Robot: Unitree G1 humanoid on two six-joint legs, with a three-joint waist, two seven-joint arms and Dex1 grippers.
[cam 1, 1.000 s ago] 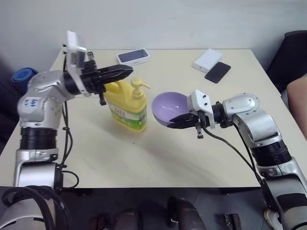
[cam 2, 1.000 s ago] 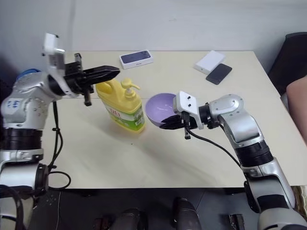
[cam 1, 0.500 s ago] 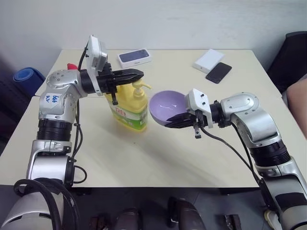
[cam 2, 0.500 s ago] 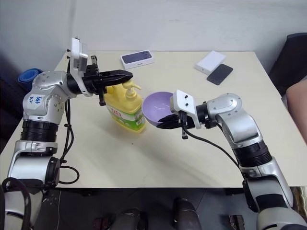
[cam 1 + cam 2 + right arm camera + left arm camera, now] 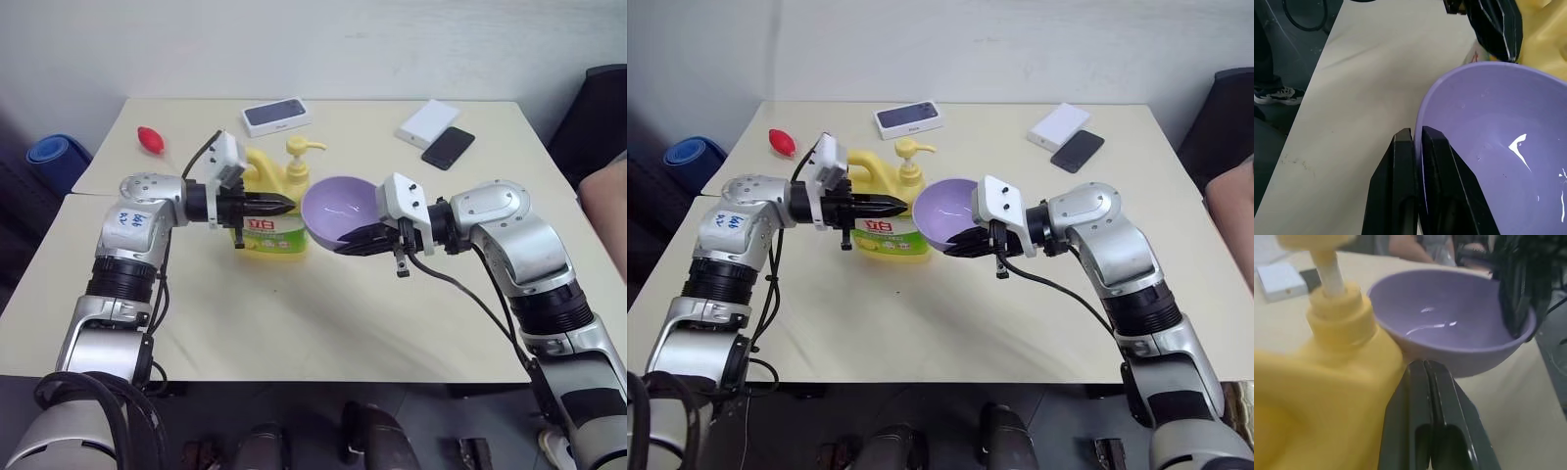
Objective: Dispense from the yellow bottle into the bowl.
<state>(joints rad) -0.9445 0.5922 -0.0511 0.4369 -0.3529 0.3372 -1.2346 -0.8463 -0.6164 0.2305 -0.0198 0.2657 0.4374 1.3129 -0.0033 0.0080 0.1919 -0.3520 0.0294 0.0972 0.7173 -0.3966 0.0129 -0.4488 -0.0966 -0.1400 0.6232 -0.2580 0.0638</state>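
Bowl (image 5: 338,211) pinched at rim by right gripper (image 5: 375,238), held off table (image 5: 323,323), tilted, rim just beside yellow bottle (image 5: 269,211) under pump spout; bottle stands upright on table; left gripper (image 5: 277,203) fingers shut, empty, in front of bottle shoulder, below pump head; we judge next job is pressing pump (image 5: 299,147): we lift shut fingers above head, push straight down; we keep bowl steady under spout; sideways push may topple bottle

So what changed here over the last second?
The left gripper, shut and empty, dropped from above the large yellow plastic pump bottle to in front of its label. The camera view barely shifted. The right gripper stayed clamped on the rim of the small lavender plastic bowl, held beside the pump.
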